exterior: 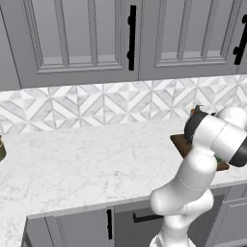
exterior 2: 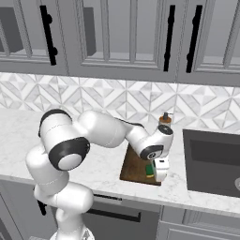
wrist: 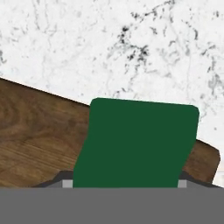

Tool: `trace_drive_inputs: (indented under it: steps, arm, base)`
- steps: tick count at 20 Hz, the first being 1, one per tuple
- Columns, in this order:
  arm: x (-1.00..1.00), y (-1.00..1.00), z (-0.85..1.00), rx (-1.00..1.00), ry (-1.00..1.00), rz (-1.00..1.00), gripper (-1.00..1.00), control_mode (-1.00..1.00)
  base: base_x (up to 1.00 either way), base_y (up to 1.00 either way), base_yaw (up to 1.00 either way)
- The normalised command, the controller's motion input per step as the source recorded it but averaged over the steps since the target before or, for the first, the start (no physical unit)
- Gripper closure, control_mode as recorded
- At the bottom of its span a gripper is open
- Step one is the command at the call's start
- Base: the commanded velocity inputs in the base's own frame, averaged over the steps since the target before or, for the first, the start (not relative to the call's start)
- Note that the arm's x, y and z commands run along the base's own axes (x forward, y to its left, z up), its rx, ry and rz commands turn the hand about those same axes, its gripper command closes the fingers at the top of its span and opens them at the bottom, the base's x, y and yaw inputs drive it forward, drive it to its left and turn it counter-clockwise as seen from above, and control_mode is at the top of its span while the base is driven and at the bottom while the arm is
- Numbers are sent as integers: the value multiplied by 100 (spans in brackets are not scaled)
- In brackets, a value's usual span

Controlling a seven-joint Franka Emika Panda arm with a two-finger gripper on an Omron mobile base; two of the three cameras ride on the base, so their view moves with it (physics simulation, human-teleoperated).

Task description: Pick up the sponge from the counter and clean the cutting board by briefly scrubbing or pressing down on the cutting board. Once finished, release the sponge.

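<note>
Room: grey panelled cabinets with black handles are hanging above a patterned grey-white tile backsplash (exterior 2: 117,101).
Table: the wide white marble-look table (exterior: 87,164) is running across the middle of both base views, atop grey cabinets.
Board: the flat dark brown wooden rectangular cutting board (exterior 2: 133,169) is lying on the table in the lower centre of the right base view, near the front edge; in the left base view its edge (exterior: 181,144) is peeking out at centre right behind the arm.
Sponge: the small rectangular sponge with a dark green top over yellow (exterior 2: 149,169) is sitting over the board's right part; in the hand view its green face (wrist: 138,142) is covering the lower centre, over the board's corner (wrist: 39,140).
Tool: the two-finger tool (exterior 2: 157,173) is pointing down and pinching the sponge between its fingers.
Sink: a dark basin (exterior 2: 213,161) is sitting at the right of the right base view.
Bottle: a small dark-topped brown dispenser (exterior 2: 164,119) is standing by the backsplash behind the board.
</note>
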Motion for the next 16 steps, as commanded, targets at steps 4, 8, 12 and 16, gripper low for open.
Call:
trace_drive_inputs:
  steps: [4, 8, 12, 16]
  arm:
    - [-43, 0, -29, 0, 0, 0, 100, -100]
    - [-36, 1, -37, 0, 1, 0, 100, -100]
    - [0, 1, -11, 0, 5, 0, 100, -100]
    - [-45, -21, 0, 2, -1, 0, 100, -100]
  base:
    - [0, 0, 0]
    - [0, 0, 0]
    - [0, 0, 0]
    - [0, 0, 0]
